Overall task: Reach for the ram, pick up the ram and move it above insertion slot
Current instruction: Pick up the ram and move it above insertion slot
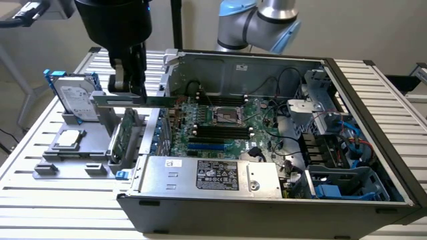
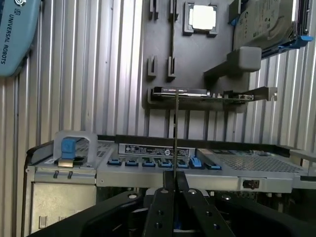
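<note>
Gripper: the gripper point(image 1: 127, 87) is clenched on the ram point(image 1: 133, 99), fingers point(image 2: 169, 190) pinching the thin board edge-on in the wrist view.
Ram: lifted off the grey holder tray point(image 1: 67, 165) and held level in the air — above the tray's edge nearest the computer case point(image 1: 267, 200), over the case's wall on the exterior view's left, not yet over the motherboard point(image 1: 220, 125).
Left on the tray: the hard drive point(image 1: 75, 97) stands upright at the far end, a processor point(image 1: 69, 140) lies flat in its pocket, and an expansion card point(image 1: 127, 132) sits on edge just below the ram.
Progress: by my judgement the pick is done and the carry towards the memory slots point(image 1: 217, 131) is under way.
Risk: the grip takes only a narrow part of the board — a quick swing could tilt or twist the ram in the fingers.
Risk: the case wall lies along the path; a low carry could knock the ram's end against it.
</note>
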Robot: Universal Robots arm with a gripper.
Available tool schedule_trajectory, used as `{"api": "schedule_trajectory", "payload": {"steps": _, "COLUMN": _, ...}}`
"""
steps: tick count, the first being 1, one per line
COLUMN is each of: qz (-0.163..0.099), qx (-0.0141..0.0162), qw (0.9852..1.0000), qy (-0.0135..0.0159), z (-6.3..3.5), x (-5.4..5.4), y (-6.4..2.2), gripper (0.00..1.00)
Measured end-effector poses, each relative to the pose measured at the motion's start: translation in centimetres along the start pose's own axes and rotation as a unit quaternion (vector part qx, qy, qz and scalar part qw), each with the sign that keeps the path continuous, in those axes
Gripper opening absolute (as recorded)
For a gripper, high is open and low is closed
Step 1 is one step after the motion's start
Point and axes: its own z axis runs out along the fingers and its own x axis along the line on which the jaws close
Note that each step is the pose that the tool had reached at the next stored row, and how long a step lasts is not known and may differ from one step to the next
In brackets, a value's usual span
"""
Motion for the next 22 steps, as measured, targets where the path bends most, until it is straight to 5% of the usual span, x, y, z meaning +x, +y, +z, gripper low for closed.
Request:
{"api": "schedule_trajectory", "payload": {"steps": 4, "qz": 0.000, "qx": 0.0005, "qw": 1.0000, "qy": -0.0096, "z": -0.04, "x": 0.1, "y": -1.80, "gripper": 0.13}}
{"api": "schedule_trajectory", "payload": {"steps": 7, "qz": 0.000, "qx": 0.0007, "qw": 0.9999, "qy": -0.0136, "z": -0.07, "x": 0.1, "y": -3.19, "gripper": 0.13}}
{"api": "schedule_trajectory", "payload": {"steps": 16, "qz": 0.000, "qx": 0.0004, "qw": 0.9999, "qy": -0.0148, "z": 0.09, "x": -0.2, "y": -7.29, "gripper": 0.13}}
{"api": "schedule_trajectory", "payload": {"steps": 22, "qz": 0.000, "qx": 0.0004, "qw": 0.9999, "qy": -0.0148, "z": 0.71, "x": -1.4, "y": -9.67, "gripper": 0.13}}
